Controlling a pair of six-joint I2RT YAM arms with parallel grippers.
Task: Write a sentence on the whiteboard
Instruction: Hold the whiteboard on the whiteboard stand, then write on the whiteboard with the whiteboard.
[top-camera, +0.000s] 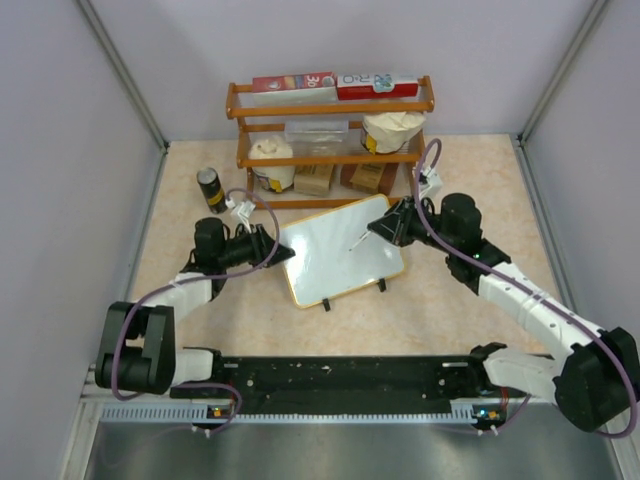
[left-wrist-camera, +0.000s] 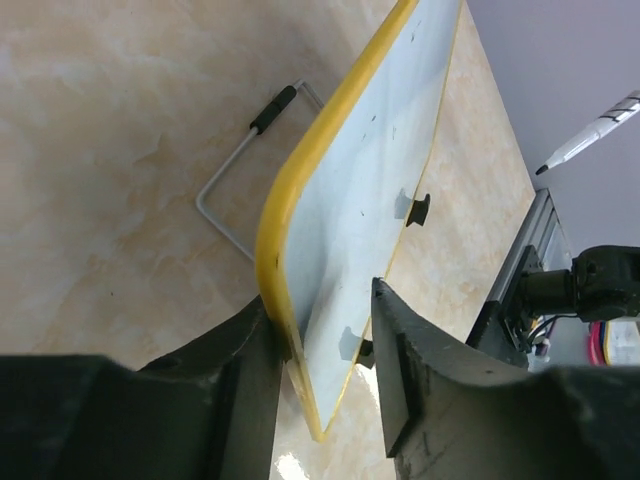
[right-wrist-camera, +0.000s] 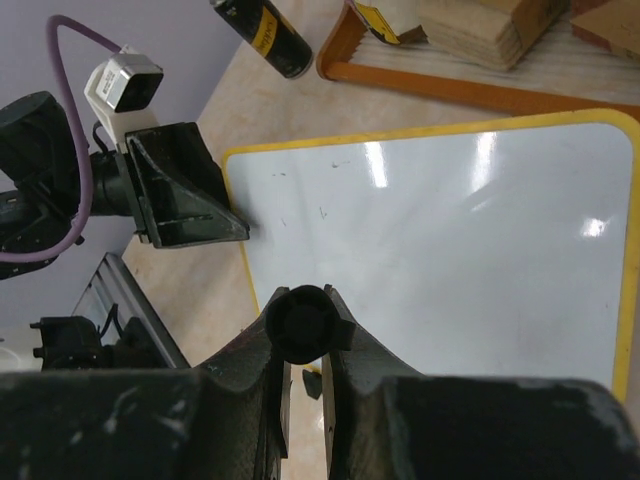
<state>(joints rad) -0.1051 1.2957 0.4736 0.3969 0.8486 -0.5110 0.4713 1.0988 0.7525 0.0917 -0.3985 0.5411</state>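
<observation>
– Right gripper (right-wrist-camera: 305, 335) up close: how are its jaws?
– Clenched on the marker (left-wrist-camera: 590, 132), held over the whiteboard (top-camera: 335, 250).
– And the board?
– Propped tilted on the surface (top-camera: 450, 310), before the wooden rack (top-camera: 330, 150), between both arms.
– Left gripper (left-wrist-camera: 322, 300)?
– Its jaws straddle the board's left edge, one finger against the yellow frame; gripping or not, I cannot tell.

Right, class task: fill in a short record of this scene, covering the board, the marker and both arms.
whiteboard: propped at a tilt, no sentence written yet
marker: in right gripper, jaws shut on it, tip near board
left gripper: jaws either side of board's left edge; grip unclear
behind: wooden shelf rack, black can
</observation>
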